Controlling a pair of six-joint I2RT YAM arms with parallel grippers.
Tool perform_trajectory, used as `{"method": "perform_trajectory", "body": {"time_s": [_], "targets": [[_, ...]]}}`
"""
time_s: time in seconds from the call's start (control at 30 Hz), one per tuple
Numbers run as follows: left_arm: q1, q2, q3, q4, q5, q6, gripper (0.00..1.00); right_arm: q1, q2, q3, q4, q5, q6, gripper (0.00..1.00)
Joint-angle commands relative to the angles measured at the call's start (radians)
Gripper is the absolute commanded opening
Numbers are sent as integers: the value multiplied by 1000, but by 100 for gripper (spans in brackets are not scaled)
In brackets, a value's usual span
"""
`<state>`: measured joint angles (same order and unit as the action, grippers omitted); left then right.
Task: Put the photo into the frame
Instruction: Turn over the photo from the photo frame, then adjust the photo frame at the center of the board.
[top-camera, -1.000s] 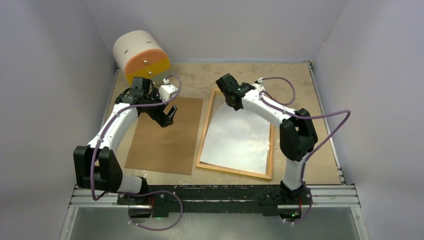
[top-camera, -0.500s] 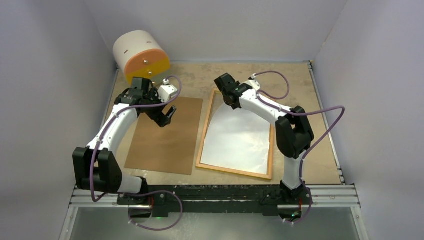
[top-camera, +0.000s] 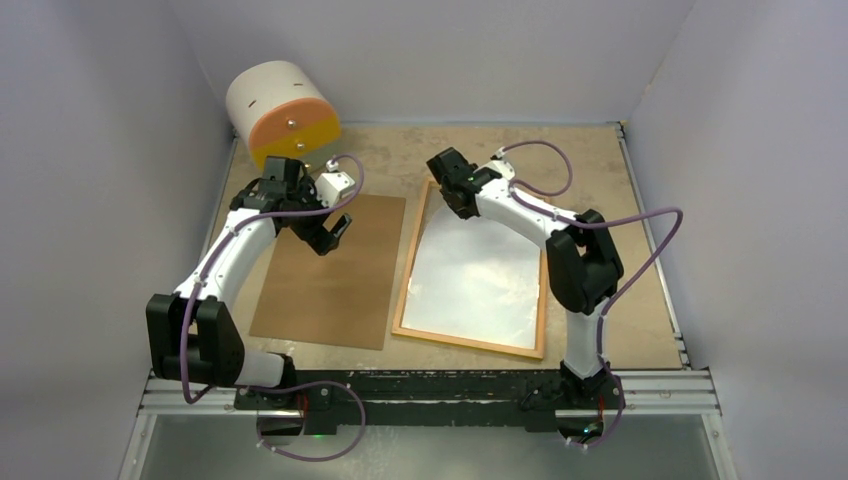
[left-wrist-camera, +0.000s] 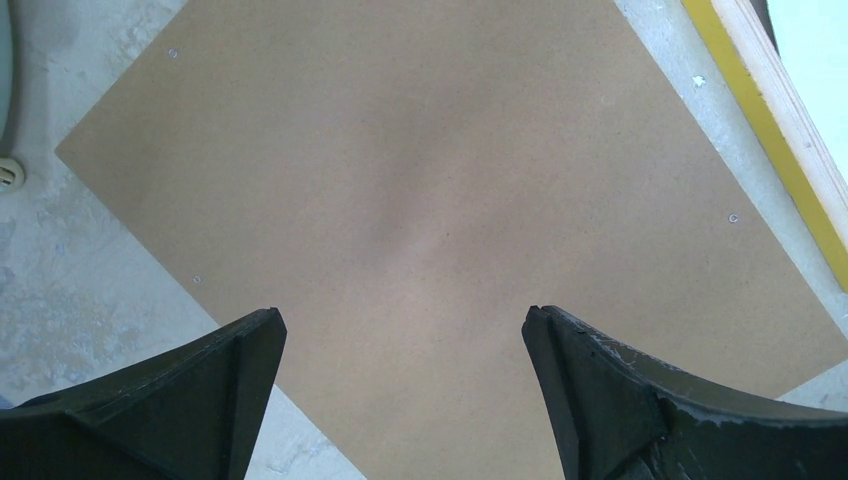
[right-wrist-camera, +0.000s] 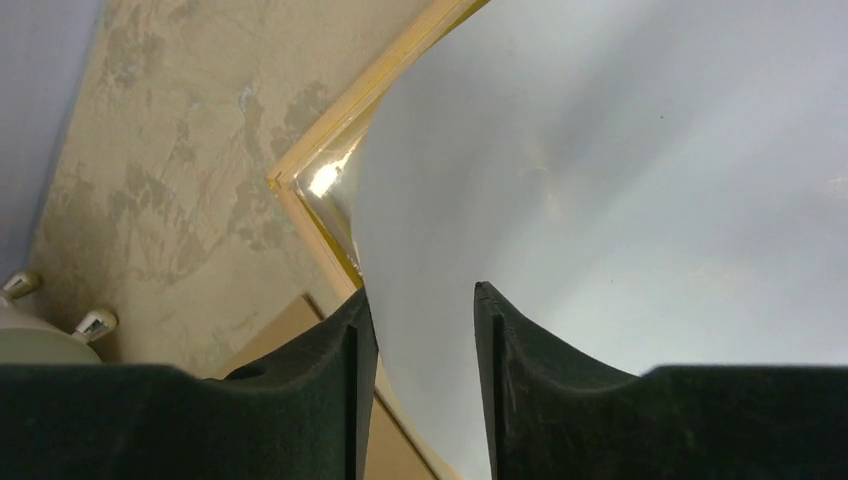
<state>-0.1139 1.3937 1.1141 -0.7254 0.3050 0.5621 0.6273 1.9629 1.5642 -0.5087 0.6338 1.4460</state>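
your right gripper (right-wrist-camera: 422, 292) stands slightly parted, clamping nothing, at the far-left corner of the thin glossy white-backed photo (top-camera: 470, 275). the photo lies white side up inside the thin yellow rectangular frame (top-camera: 404, 290). your left gripper (left-wrist-camera: 400, 320) hangs wide open above the flat brown board (left-wrist-camera: 420, 170).

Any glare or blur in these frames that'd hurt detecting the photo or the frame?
Top external: sharp, even light, a mild sheen on the photo. Right wrist: blown-out hotspot in the frame corner, the photo's white back washes out, edge soft. Left wrist: crisp backing board, faint central highlight, no glare.
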Motion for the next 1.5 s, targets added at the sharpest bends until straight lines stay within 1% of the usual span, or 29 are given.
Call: {"method": "perform_trajectory", "body": {"time_s": [0.0, 0.03, 0.07, 0.13, 0.2, 0.27, 0.3, 0.33, 0.5, 0.57, 0.63, 0.67, 0.77, 0.83, 0.9, 1.03, 1.13, 1.2, 1.3, 1.47], "targets": [[-3, -24, -8, 23, -20, 19, 100, -3, 2, 53, 5, -17, -52, 47], [-3, -24, -9, 21, -23, 21, 100, -3, 4, 57, 14, -25, -64, 51], [-3, -25, -10, 21, -26, 23, 100, -3, 4, 60, 16, -30, -69, 58], [-3, -24, -10, 18, -31, 27, 100, -4, 2, 59, 31, -36, -88, 66], [-3, -22, -8, 15, -34, 29, 100, -6, 1, 60, 53, -52, -120, 76], [-3, -21, -7, 12, -36, 30, 100, -6, 10, 81, 48, -61, -147, 88], [-3, -21, -7, 12, -36, 31, 100, -7, 16, 96, 35, -61, -156, 97], [-3, -20, -7, 12, -39, 32, 100, -8, 23, 113, 24, -62, -173, 99], [-3, -16, -7, 15, -50, 32, 100, -21, 25, 156, 3, -69, -241, 99], [-3, -15, -7, 16, -56, 34, 100, -40, 3, 124, 56, -95, -277, 99], [-3, -14, -7, 17, -63, 34, 100, -68, -30, 60, 154, -134, -321, 98], [-3, -12, -8, 17, -65, 34, 100, -85, -43, 30, 205, -159, -334, 96], [-3, -7, -10, 25, -86, 31, 100, -153, -40, -13, 239, -226, -359, 89], [-3, 1, -10, 28, -95, 32, 100, -192, -16, -18, 250, -276, -399, 80], [-3, 8, -10, 32, -98, 30, 100, -225, 2, -25, 274, -318, -433, 68], [-3, 20, -5, 38, -101, 25, 100, -257, 34, -26, 319, -364, -496, 39], [-3, 28, -9, 47, -102, 19, 100, -276, 62, -11, 322, -384, -511, 24], [-3, 34, -10, 49, -102, 16, 100, -286, 80, -9, 325, -400, -514, 17], [-3, 43, -11, 50, -98, 12, 100, -291, 101, -18, 334, -418, -512, 12], [-3, 51, -8, 51, -90, 6, 100, -296, 125, -34, 340, -416, -510, 9]]}}
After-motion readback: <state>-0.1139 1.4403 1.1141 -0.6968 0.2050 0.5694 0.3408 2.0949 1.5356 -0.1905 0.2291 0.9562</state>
